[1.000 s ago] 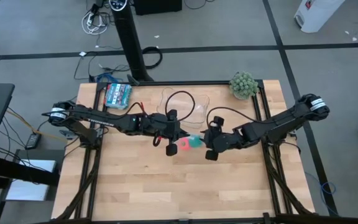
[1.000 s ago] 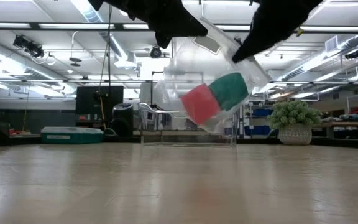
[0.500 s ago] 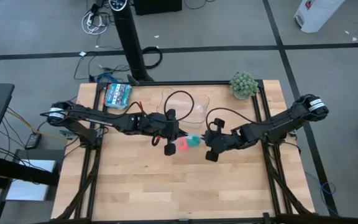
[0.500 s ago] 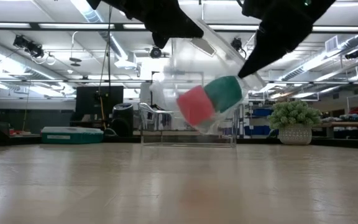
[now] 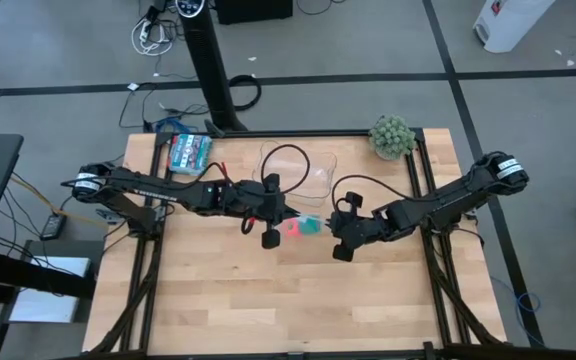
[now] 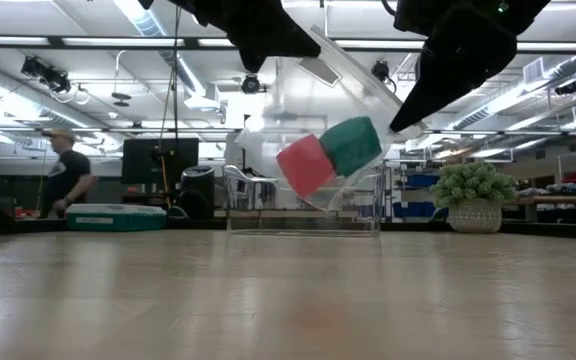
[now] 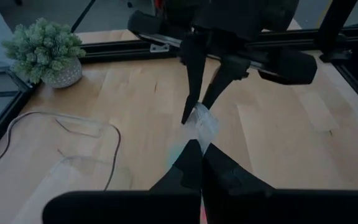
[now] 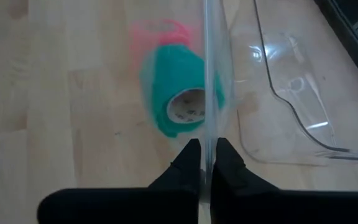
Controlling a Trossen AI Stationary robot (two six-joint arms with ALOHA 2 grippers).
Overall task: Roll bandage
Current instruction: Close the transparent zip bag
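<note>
Both fingers pinched on clear bag (image 6: 333,75) | bandage (image 6: 353,145) inside | bag edges seemingly blurred

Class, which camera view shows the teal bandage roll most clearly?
The right wrist view: the teal bandage roll is near the upper middle, its core end visible. The low view shows its side beside the pink roll; the high view only a speck; the left wrist view barely shows it.
</note>
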